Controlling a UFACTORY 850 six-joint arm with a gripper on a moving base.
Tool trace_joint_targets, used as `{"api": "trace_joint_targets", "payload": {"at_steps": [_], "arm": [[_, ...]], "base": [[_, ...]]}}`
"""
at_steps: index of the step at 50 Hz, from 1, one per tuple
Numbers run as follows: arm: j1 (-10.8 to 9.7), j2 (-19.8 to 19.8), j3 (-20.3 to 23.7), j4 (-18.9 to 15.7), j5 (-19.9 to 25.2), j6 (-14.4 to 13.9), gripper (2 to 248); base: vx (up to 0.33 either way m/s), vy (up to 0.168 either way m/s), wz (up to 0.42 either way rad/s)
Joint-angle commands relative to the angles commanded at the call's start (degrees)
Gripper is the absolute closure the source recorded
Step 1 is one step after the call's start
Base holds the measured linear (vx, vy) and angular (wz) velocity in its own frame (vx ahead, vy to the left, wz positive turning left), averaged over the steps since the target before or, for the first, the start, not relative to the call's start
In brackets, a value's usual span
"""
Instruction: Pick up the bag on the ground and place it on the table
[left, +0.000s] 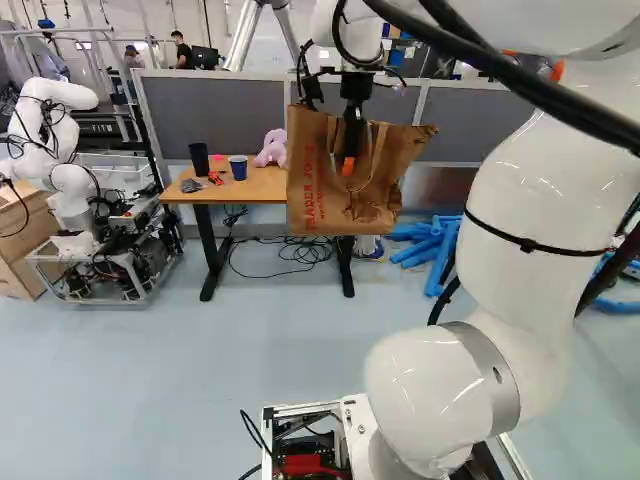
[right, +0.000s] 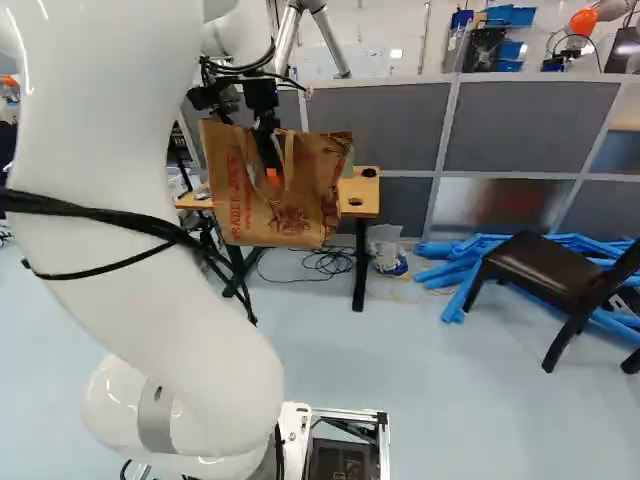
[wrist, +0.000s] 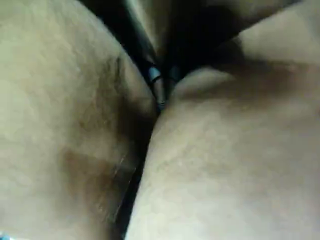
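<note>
My gripper (left: 348, 166) is shut on the brown paper bag (left: 305, 190), by its handles as far as the base views show. Off the floor, the bag hangs upright with its lower part below the level of the tabletop. It covers the right part of the wooden table (left: 262, 188) in the left base view; whether bag and table touch I cannot tell. Crumpled paper of the bag (wrist: 215, 170) fills most of the wrist view and hides the fingertips there.
On the table stand a black cup (left: 200, 158), a blue cup (left: 238, 167) and a pink plush toy (left: 272, 148). Another robot (left: 72, 190) is at the far left. Blue tubes (right: 462, 270) and a dark chair (right: 550, 268) stand right of the table; cables (left: 300, 250) lie beneath it.
</note>
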Motion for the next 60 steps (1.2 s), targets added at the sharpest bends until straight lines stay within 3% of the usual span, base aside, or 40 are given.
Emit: {"api": "trace_joint_targets", "payload": {"at_steps": [60], "arm": [[0.00,0.00,0.00,0.00,0.00,0.00,232]], "base": [[0.163,0.068,-0.022]]}}
